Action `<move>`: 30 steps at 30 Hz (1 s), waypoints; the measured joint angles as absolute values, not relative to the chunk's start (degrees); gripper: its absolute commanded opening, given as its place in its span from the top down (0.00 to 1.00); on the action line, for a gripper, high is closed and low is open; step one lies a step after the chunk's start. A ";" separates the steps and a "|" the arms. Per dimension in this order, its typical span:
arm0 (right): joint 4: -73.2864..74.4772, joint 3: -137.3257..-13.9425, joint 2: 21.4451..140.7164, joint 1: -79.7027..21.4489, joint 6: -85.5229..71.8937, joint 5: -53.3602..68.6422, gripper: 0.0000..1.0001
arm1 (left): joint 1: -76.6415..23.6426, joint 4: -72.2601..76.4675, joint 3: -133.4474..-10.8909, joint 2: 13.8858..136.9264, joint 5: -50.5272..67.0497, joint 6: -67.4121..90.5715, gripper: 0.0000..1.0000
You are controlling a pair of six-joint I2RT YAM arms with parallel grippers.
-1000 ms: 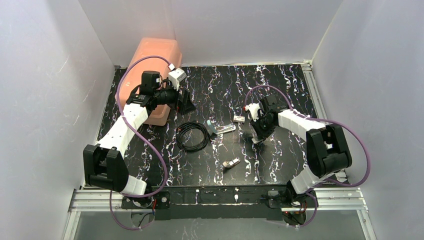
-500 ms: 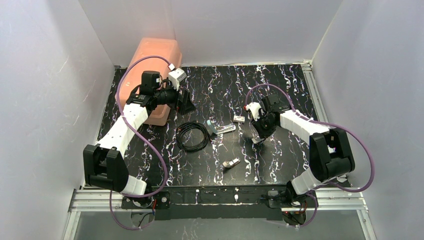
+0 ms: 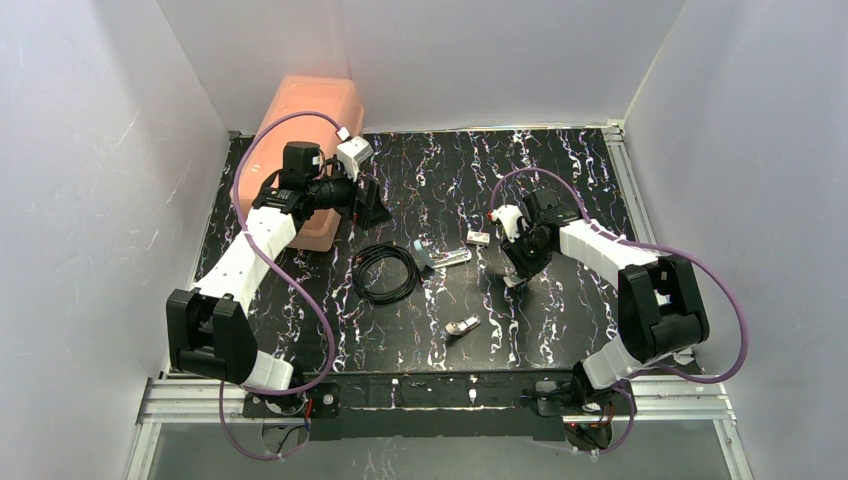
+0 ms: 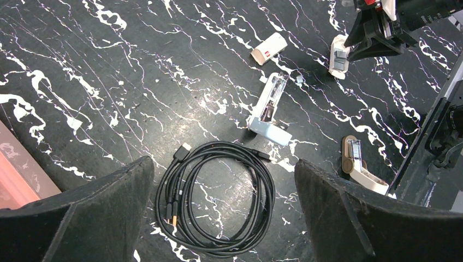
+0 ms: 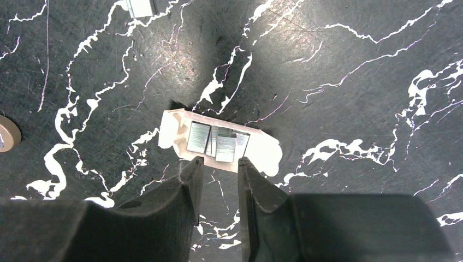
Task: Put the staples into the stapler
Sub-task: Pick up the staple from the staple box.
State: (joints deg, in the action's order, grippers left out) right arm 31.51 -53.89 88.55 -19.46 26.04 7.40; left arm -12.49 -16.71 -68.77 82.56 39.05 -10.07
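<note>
The light-blue stapler lies opened at table centre, its silver channel showing in the left wrist view. The staples are silvery strips in an open tan cardboard sleeve lying flat on the table, and they also show in the left wrist view. My right gripper hangs just above the sleeve's near edge, its jaws a narrow gap apart with nothing between them; it also shows in the top view. My left gripper is wide open and empty, held high at the back left.
A coiled black cable lies left of the stapler. A small white block sits behind it. A tan stapler-like piece lies nearer the front. A pink box stands at the back left. A small silvery striped piece lies by the sleeve.
The right arm's elbow has shifted slightly to the right while its gripper stays over the staples sleeve. The left arm has not moved.
</note>
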 measured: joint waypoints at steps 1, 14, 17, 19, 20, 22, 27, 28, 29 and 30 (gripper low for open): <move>31.51 -53.89 88.62 -19.46 26.11 7.35 0.65 | -12.49 -16.71 -68.77 82.56 39.05 -10.07 0.02; 30.87 -53.91 90.04 -18.70 26.81 7.27 0.66 | -12.49 -16.73 -68.77 82.56 39.05 -10.50 0.01; 30.76 -53.95 90.85 -18.70 26.96 7.57 0.66 | -12.49 -16.73 -68.77 82.56 39.05 -10.57 0.01; 30.50 -54.00 91.37 -18.68 26.98 7.68 0.67 | -12.49 -16.73 -68.77 82.56 39.05 -10.66 0.02; 30.33 -54.00 91.61 -18.65 26.98 7.68 0.67 | -12.49 -16.73 -68.77 82.56 39.05 -10.68 0.01; 30.06 -54.00 91.94 -18.59 26.98 7.68 0.67 | -12.49 -16.73 -68.77 82.56 39.05 -10.70 0.01; 29.89 -54.33 92.01 -18.46 27.20 7.70 0.74 | -12.49 -16.73 -68.77 82.56 39.05 -10.90 0.01; 29.87 -54.35 92.01 -18.44 27.20 7.73 0.76 | -12.49 -16.73 -68.77 82.56 39.05 -10.90 0.02; 29.87 -54.35 92.01 -18.44 27.22 7.84 0.78 | -12.49 -16.73 -68.77 82.56 39.07 -10.90 0.02; 29.89 -54.35 92.01 -18.44 27.22 7.97 0.79 | -12.49 -16.73 -68.77 82.56 39.05 -10.90 0.01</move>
